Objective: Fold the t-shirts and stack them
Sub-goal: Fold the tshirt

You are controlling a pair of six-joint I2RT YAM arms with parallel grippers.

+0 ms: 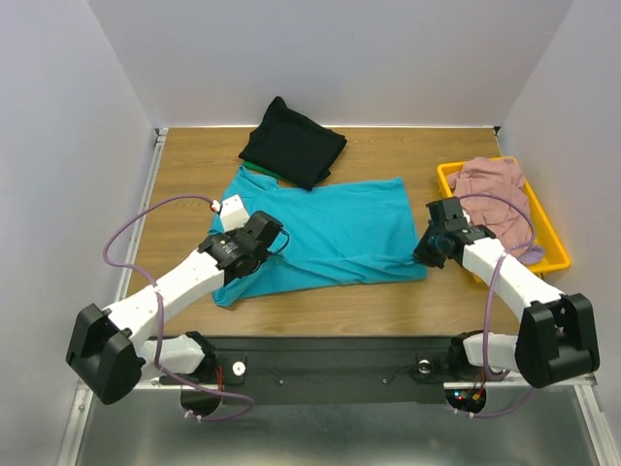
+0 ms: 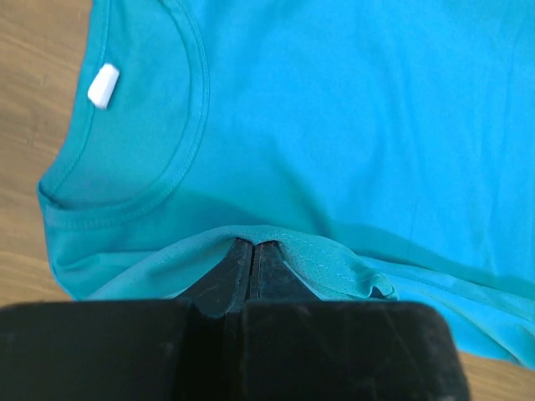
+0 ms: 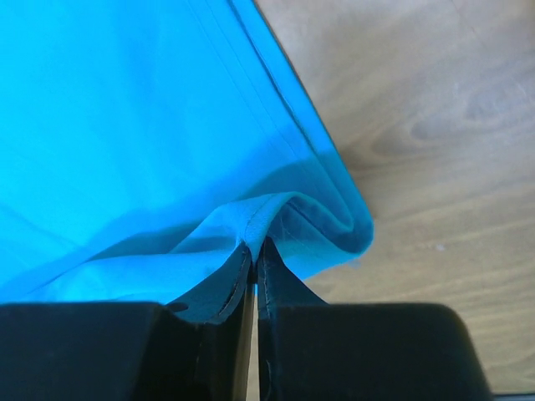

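Observation:
A teal t-shirt (image 1: 335, 233) lies spread across the middle of the wooden table, collar to the left. My left gripper (image 1: 260, 243) is shut on its near edge beside the collar; the left wrist view shows the pinched fold (image 2: 276, 242) and the collar with a white label (image 2: 104, 85). My right gripper (image 1: 433, 250) is shut on the shirt's near right hem corner (image 3: 276, 219). A folded black t-shirt (image 1: 293, 142) lies at the back, with a sliver of green fabric (image 1: 260, 172) under its near edge. A dusty pink t-shirt (image 1: 495, 189) lies crumpled in the yellow tray.
The yellow plastic tray (image 1: 553, 254) sits at the right edge of the table. Grey walls enclose the table on the left, back and right. Purple cables loop beside both arms.

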